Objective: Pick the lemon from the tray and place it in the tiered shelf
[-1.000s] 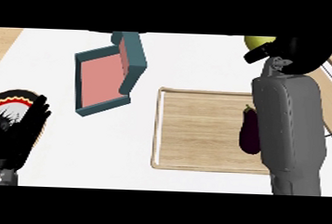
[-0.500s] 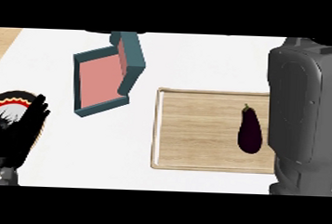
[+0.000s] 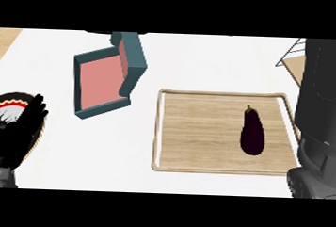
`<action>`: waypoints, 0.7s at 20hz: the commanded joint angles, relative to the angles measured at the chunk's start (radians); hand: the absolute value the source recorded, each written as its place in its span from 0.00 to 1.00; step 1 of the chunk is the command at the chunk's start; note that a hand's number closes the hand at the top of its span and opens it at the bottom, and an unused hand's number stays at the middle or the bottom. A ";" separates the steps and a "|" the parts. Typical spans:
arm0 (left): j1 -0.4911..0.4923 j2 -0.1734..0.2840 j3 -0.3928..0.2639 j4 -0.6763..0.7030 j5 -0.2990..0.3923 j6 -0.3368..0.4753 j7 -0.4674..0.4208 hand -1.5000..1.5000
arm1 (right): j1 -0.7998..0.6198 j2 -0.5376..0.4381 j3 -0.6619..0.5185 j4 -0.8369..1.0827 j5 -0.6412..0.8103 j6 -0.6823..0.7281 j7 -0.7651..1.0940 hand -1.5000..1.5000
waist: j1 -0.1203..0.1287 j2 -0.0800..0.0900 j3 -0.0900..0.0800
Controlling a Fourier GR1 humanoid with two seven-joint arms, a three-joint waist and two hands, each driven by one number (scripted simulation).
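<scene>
My right forearm [image 3: 327, 116] fills the right edge, its hand out of view, wooden tray [image 3: 198, 130] just left of it holding an eggplant [image 3: 252, 133], teal box [image 3: 106, 75] beyond, left hand [image 3: 17, 133] resting open, no lemon in sight

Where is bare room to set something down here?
The tray's left half, beside the eggplant, is free; so is the counter between tray and teal box. The right edge is crowded by the right forearm.
</scene>
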 commanded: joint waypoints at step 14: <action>0.007 -0.030 -0.006 -0.030 -0.022 0.014 0.008 0.50 | -0.065 -0.204 -0.151 0.204 0.096 0.128 -0.001 1.00 | 0.004 0.004 0.001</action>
